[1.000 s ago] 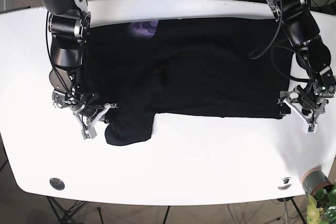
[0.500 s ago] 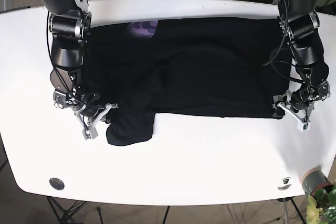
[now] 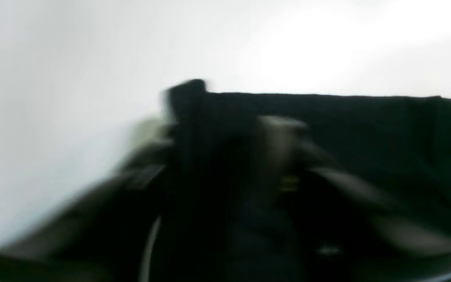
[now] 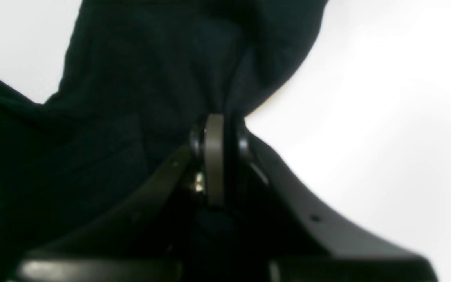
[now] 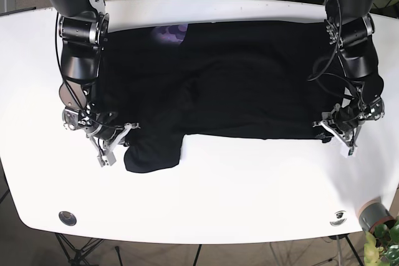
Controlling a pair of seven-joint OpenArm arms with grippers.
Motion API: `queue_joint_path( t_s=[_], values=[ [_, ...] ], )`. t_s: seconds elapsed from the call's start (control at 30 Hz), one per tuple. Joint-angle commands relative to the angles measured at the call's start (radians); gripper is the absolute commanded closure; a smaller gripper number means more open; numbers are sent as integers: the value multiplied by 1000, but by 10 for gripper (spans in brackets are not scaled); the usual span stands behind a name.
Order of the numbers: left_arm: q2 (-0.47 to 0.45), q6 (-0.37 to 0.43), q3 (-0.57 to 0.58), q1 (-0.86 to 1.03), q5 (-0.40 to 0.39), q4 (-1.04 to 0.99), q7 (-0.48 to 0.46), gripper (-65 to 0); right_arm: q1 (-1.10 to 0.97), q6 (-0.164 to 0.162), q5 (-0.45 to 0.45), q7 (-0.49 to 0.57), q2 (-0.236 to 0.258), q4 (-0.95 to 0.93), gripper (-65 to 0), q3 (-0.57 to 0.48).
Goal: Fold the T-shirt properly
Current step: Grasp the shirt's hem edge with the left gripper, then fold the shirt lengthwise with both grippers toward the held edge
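The left gripper has travelled inward over the last second to the lower-right corner of the black T-shirt; its wrist view is blurred, so grip state cannot be told. The right gripper remains clenched on the sleeve at lower left of the desk, so a two-corner lift appears imminent.

Bright even overhead light in the base view; left wrist view smeared by motion blur, right wrist soft-focused.
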Motion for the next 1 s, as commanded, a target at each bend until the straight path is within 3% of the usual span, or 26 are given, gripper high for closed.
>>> queue_joint_path(
  t_s=[0.0, 0.13, 0.33, 0.53, 0.97],
  values=[
    [-14, -1, 1, -17, 8, 4, 24, -100, 28, 4, 12, 11, 8, 21, -24, -1],
    [-16, -6, -6, -17, 8, 10, 3, 0, 30, 4, 12, 10, 8, 22, -22, -1],
    [-17, -29, -77, 11, -16, 99, -1, 0, 22, 4, 12, -39, 8, 137, -22, 5],
    [-13, -56, -149, 102, -32, 368, 133, 0, -30, 4, 13, -168, 12, 380, -22, 7],
    [21, -56, -244, 300, -155, 745, 289, 0, -196, 10, 13, -403, 12, 828, -22, 34]
  ],
)
